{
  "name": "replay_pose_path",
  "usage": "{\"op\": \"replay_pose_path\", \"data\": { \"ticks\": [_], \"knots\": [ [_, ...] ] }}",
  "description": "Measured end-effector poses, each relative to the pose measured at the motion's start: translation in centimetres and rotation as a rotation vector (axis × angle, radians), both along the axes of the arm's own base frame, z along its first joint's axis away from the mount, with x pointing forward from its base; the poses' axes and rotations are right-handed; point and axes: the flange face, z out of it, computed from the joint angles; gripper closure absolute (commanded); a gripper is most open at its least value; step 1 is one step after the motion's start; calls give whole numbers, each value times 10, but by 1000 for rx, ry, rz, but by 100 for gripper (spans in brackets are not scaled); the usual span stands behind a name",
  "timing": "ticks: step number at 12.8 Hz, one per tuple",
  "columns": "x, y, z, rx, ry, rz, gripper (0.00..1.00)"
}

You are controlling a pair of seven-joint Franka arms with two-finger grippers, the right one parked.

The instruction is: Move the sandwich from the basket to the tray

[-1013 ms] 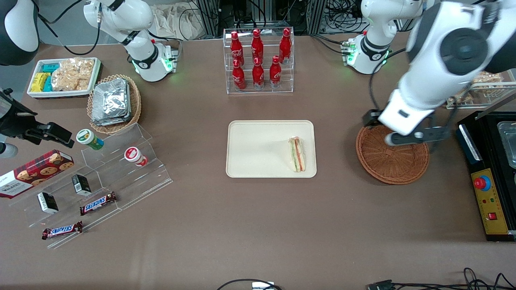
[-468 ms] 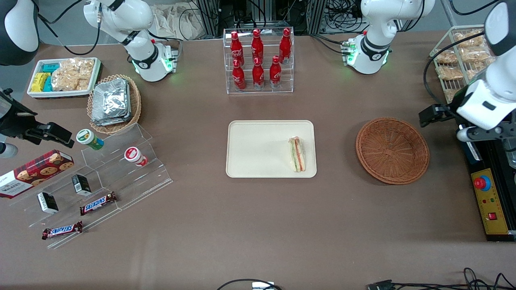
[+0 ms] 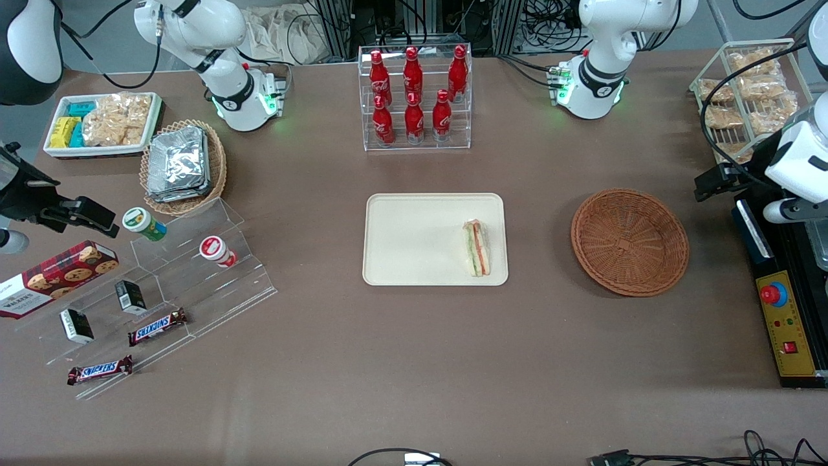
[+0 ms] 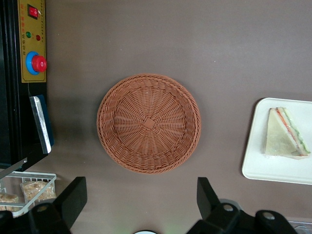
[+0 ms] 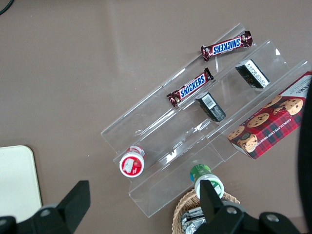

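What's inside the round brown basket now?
Nothing: the basket shows only bare weave, and nothing covers its inside. The sandwich lies on the tray. The gripper hangs open above the table beside the basket, toward the working arm's end.

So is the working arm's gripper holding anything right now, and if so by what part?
Nothing is held. The gripper hangs open above the table beside the basket, which holds nothing, and the sandwich lies on the tray.

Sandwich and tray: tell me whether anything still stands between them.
Nothing does. The sandwich already lies on the tray; the basket holds nothing. The gripper, open, hangs above the table's working-arm end, near the basket.
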Motion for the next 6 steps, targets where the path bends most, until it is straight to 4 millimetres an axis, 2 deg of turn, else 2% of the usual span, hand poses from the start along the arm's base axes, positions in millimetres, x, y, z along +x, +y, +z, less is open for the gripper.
{"op": "replay_pose_path", "data": {
  "ticks": [6],
  "knots": [
    [0,4,1,2,-5,27,0]
  ]
}}
